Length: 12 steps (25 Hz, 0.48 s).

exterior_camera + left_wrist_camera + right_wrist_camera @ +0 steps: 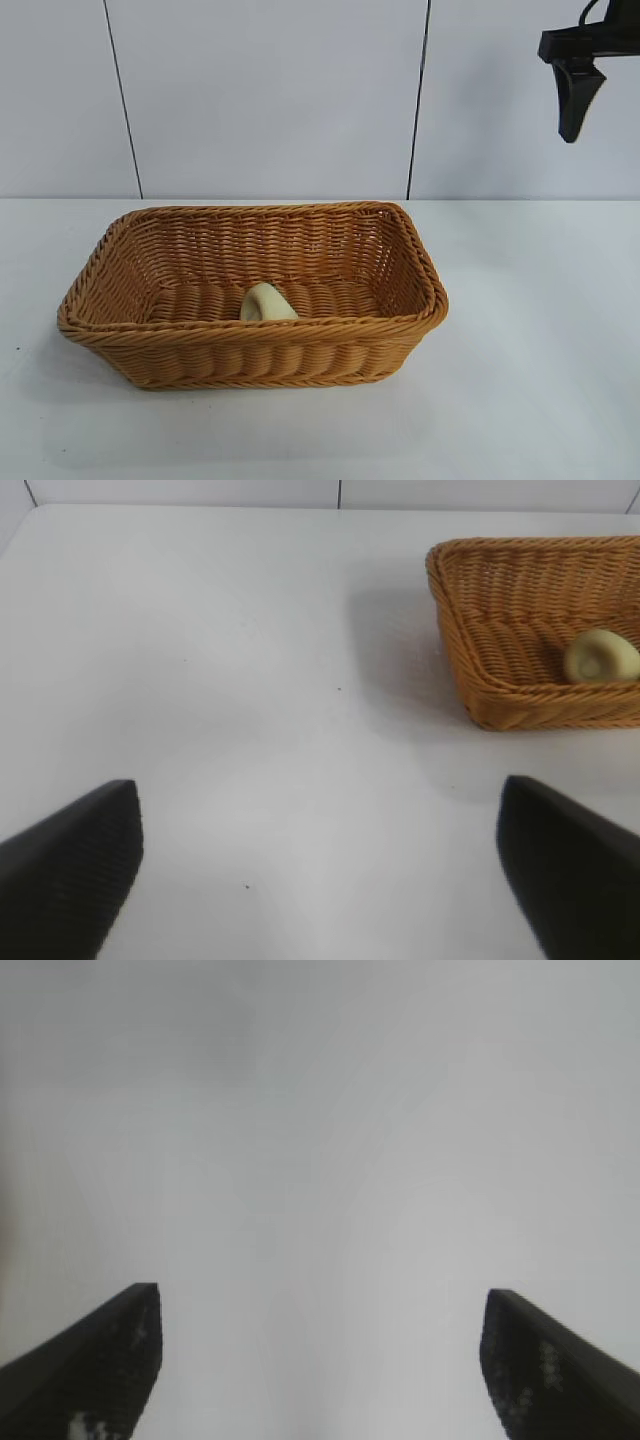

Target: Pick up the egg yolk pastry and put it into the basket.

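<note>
The egg yolk pastry (266, 303) is lying inside the basket (250, 355), toward its six o'clock wall. My right end effector (578, 100) is hanging at two o'clock, fingers spread, holding nothing. Little risk: only descending could jostle the basket.

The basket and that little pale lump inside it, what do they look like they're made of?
The basket looks like woven wicker or rattan, possibly plastic imitation: orange-tan strands, ribbed weave, braided rim, slight sheen. The egg yolk pastry looks matte and cream-yellow, a smooth dome with one flat round face; real dough or a foam replica, the look can't settle.
</note>
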Each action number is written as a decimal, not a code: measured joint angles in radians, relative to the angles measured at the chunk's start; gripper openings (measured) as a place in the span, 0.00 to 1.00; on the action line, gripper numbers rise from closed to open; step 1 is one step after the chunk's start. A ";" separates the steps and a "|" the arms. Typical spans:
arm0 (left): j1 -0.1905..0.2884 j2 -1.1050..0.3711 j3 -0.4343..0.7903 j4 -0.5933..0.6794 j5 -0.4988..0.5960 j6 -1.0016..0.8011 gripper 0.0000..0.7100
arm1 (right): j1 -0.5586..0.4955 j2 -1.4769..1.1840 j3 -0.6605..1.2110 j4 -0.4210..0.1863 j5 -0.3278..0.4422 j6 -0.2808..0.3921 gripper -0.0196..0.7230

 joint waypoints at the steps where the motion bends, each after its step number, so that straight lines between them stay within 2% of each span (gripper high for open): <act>1: 0.000 0.000 0.000 0.000 0.000 0.001 0.98 | 0.000 -0.048 0.047 0.000 0.000 -0.002 0.87; 8: 0.000 0.000 0.000 0.000 0.000 0.002 0.98 | 0.000 -0.392 0.326 0.002 -0.003 -0.005 0.87; 12: 0.000 0.000 0.000 0.000 0.000 0.002 0.98 | 0.000 -0.595 0.467 0.002 -0.042 -0.005 0.87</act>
